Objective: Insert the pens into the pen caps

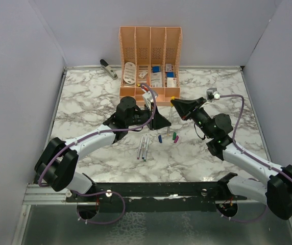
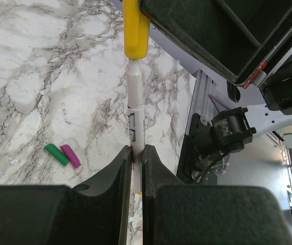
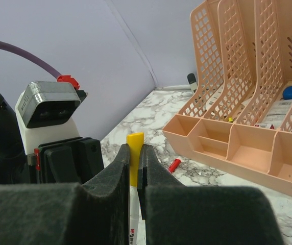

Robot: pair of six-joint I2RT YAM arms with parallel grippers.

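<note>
As it hangs in the air just in front of the orange organizer (image 1: 150, 51), one pale pen (image 2: 136, 102) meets the yellow cap (image 2: 136, 30) end to end, with its narrow neck running into the cap's mouth. The left tool (image 2: 137, 155) is clamped on the pen's barrel, its dark fingers (image 2: 118, 173) pressed close on either side. The right tool (image 3: 135, 158) is clamped on the yellow cap, whose top stands proud of the fingers, and the pen's printed barrel shows below them.

The two tools face each other in front of the organizer's low front trays. The left arm (image 1: 92, 138) reaches in from the organizer's left, elbow bent and wrist turned toward the pen. The right arm (image 1: 248, 158) stretches in from the right, its wrist angled the opposite way.

Farther from the organizer, toward the arm bases, the other pens (image 1: 144, 147) lie together on the marble worktop (image 1: 84, 97). Beside them lies the blue cap (image 1: 160, 138), and past it the green cap (image 1: 173, 136) and the magenta cap (image 1: 176, 139) lie side by side. The red cap (image 3: 174, 165) lies just in front of the organizer's front tray. A grey stapler (image 1: 108, 69) sits left of the organizer, near the back wall.
</note>
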